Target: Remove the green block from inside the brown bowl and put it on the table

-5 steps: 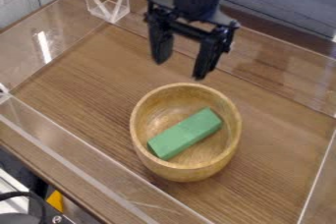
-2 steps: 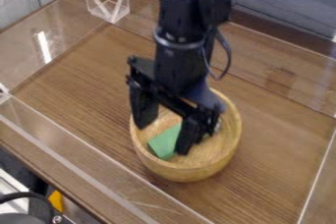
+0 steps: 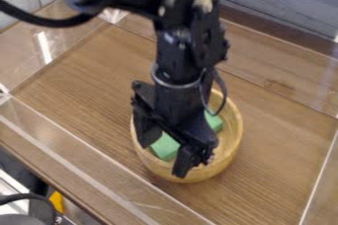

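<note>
A robot's black hand (image 3: 176, 148), its fingers spread wide, reaches down over the brown bowl (image 3: 227, 156). The green block (image 3: 164, 147) lies inside the bowl (partly hidden by the hand), on the wood-grain table (image 3: 79, 81).

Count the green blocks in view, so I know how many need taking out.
1: the green block, inside the brown bowl, partly behind the gripper; others could be hidden.

Brown table (image 3: 77, 91) under brown bowl (image 3: 227, 158)
</note>
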